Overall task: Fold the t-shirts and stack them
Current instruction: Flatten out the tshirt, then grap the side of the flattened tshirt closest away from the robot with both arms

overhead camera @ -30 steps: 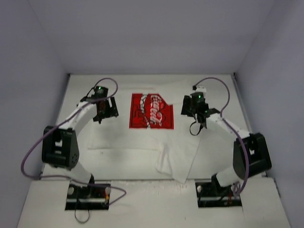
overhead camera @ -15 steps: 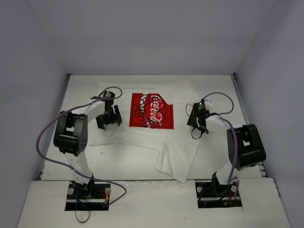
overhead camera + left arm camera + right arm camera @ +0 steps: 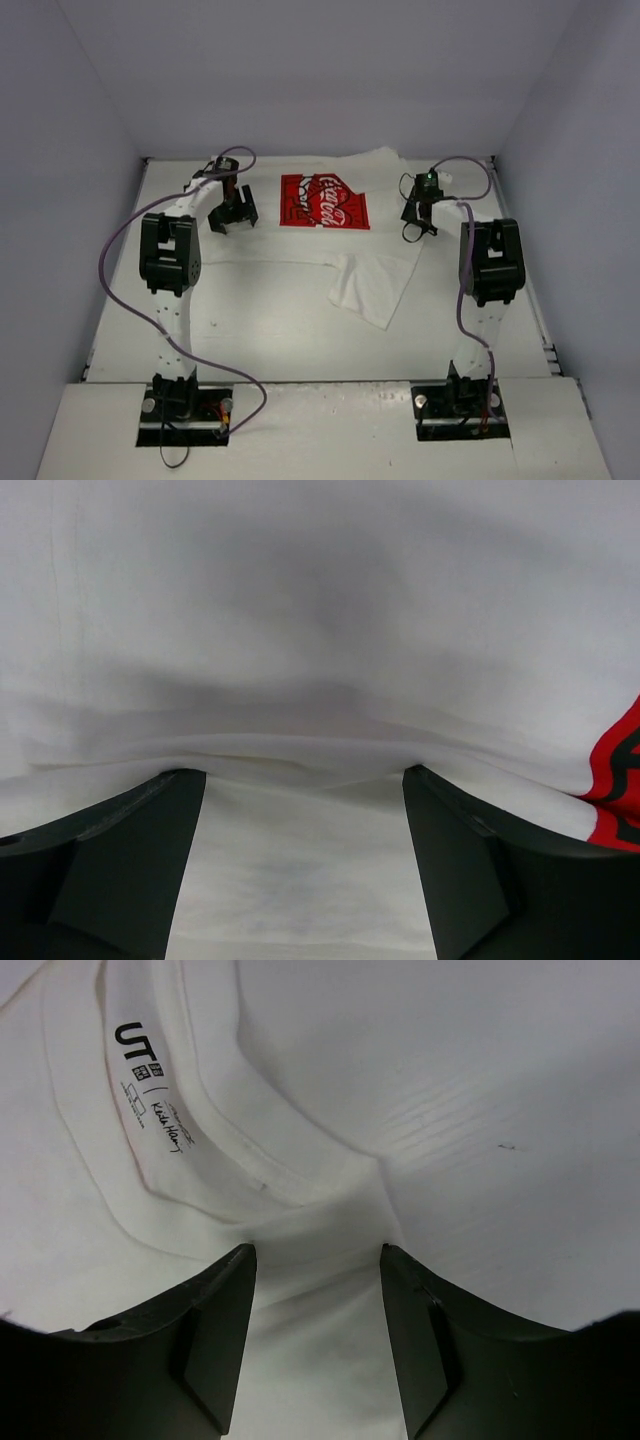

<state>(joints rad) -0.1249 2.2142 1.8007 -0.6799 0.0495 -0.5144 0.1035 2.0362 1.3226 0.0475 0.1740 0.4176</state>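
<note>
The white t-shirt (image 3: 300,235) lies spread on the table, its red chest graphic (image 3: 325,203) facing up at the far middle. One flap (image 3: 375,285) juts toward me at the right. My left gripper (image 3: 232,215) is down at the shirt's left side, left of the graphic. In the left wrist view it (image 3: 305,772) is open, its tips against a low fold of white fabric, with the red print (image 3: 620,780) at the right edge. My right gripper (image 3: 418,215) is at the shirt's right side. In the right wrist view it (image 3: 317,1248) is open and straddles fabric just below the collar label (image 3: 150,1070).
The white table (image 3: 250,330) is boxed in by grey walls on the left, far and right sides. Purple cables loop from both arms. The arm bases stand at the near edge.
</note>
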